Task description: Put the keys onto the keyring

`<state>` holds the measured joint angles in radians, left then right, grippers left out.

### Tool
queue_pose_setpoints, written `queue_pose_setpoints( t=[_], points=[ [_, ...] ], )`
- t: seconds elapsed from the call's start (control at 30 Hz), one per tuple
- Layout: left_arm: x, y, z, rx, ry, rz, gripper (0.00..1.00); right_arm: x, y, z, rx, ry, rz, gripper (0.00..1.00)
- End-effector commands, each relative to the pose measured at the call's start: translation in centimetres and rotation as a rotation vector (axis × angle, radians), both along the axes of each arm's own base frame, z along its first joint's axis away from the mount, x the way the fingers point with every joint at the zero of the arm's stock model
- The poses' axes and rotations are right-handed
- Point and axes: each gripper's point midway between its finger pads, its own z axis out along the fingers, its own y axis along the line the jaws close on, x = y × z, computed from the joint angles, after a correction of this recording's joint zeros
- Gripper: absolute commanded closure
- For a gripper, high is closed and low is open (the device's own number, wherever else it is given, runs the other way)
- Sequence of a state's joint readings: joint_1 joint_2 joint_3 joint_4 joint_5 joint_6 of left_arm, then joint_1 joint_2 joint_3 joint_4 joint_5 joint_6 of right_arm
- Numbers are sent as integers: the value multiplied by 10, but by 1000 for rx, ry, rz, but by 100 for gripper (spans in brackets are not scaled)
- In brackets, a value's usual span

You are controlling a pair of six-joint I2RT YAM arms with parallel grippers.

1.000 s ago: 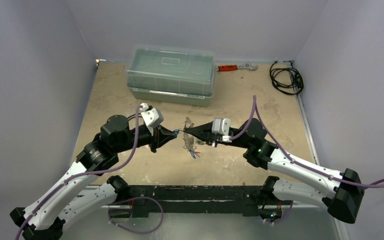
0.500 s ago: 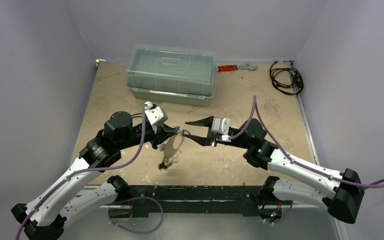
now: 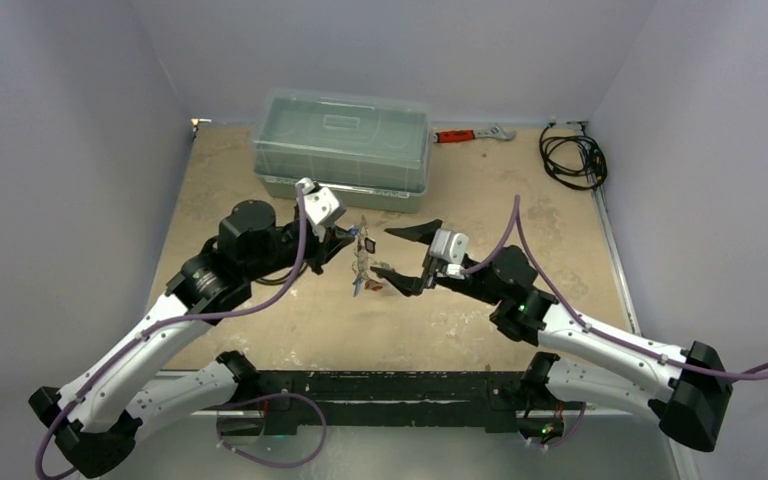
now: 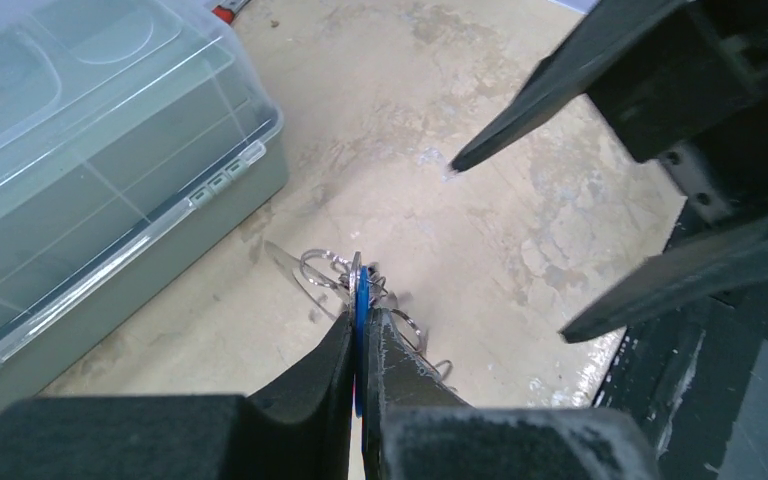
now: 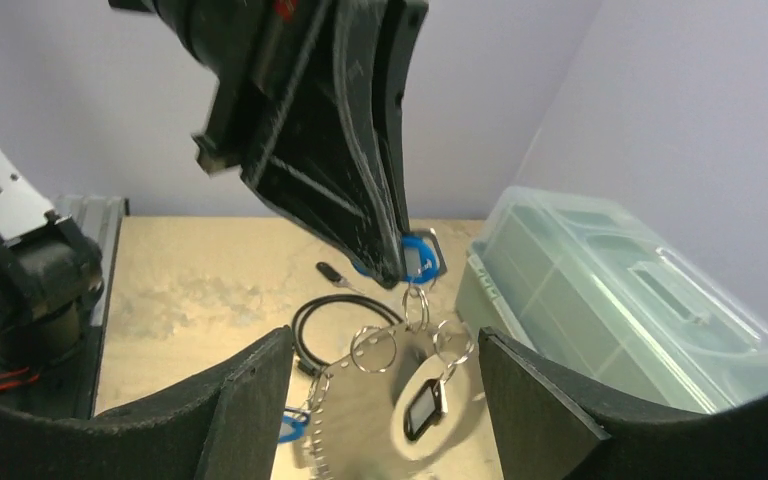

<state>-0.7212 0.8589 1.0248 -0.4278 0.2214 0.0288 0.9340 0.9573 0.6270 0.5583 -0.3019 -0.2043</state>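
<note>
- My left end effector (image 4: 360,322) is pressed together on a blue plastic tag (image 5: 416,254). The tag is thin and oblong, pinched edge-on between tapered black fingers.
- The keyring (image 5: 358,425) hangs directly below that tag, clear of the counter (image 3: 460,325). Small wire split rings (image 5: 372,348) link it to the tag.
- The keyring is a flat silver-grey metal plate with a dull brushed surface. It has a rounded central opening and a row of small holes along the rim.
- The keys (image 3: 359,286) dangle as a small cluster at the keyring's lower edge. They are too small to tell apart.
- My right end effector (image 3: 384,252) is spread wide and grips nothing.
- In the right wrist view the keyring sits between the two broad matte black fingers. Whether they touch it I cannot tell.
- A clear ribbed plastic box (image 3: 342,148) stands on the counter behind.
</note>
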Motion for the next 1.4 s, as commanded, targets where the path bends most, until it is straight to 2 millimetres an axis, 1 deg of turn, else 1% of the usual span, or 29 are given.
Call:
queue_pose_setpoints(
  t=[0.0,0.13,0.23,0.33,0.37,0.43,0.47,0.53,0.6,0.63,0.7,0.73,0.77,0.83,0.87,0.9,1.0,1.07,1.17,1.23,1.27,1.37],
  points=[
    [29,-13,34,-56,-84,48,100,11,-35,49,213,-27,-162,28],
    [40,-40,34,-132,-8,17,100,17,-69,69,347,-29,-288,27],
    [46,-63,33,-190,41,-30,100,17,-96,82,469,-6,-356,26],
    [57,-85,26,-219,108,-58,100,22,-131,89,579,30,-477,23],
    [60,-93,26,-234,125,-69,100,23,-144,93,615,34,-514,22],
    [65,-113,31,-276,138,-97,100,21,-168,98,676,41,-582,21],
    [63,-127,38,-300,129,-122,100,22,-181,99,709,50,-626,21],
    [58,-155,48,-312,117,-164,100,19,-199,103,751,51,-673,21],
    [51,-181,59,-314,98,-213,100,17,-212,107,776,48,-705,21],
    [49,-190,64,-320,87,-228,100,15,-217,109,779,45,-717,21],
    [54,-198,66,-334,84,-211,100,14,-222,111,773,44,-734,21],
    [59,-197,62,-334,84,-185,100,15,-223,110,765,49,-741,21],
    [62,-195,56,-333,86,-157,100,14,-224,110,763,53,-745,21],
    [70,-184,34,-330,101,-78,100,16,-223,105,747,65,-748,21],
    [71,-177,15,-321,125,-47,100,17,-221,102,742,71,-749,21],
    [73,-172,10,-334,133,-26,100,18,-220,98,736,77,-751,21],
    [65,-153,-50,-283,213,12,100,24,-212,88,709,94,-755,21],
    [46,-145,-93,-234,263,-32,100,25,-210,83,693,100,-756,21],
    [26,-128,-150,-146,347,-36,100,26,-210,78,691,103,-764,20],
    [20,-112,-174,-90,372,-3,100,27,-208,78,689,104,-763,20],
    [18,-106,-181,-70,378,14,100,28,-206,78,688,106,-757,20],
    [18,-89,-192,-19,368,62,100,30,-199,76,677,112,-744,20]
  ],
)
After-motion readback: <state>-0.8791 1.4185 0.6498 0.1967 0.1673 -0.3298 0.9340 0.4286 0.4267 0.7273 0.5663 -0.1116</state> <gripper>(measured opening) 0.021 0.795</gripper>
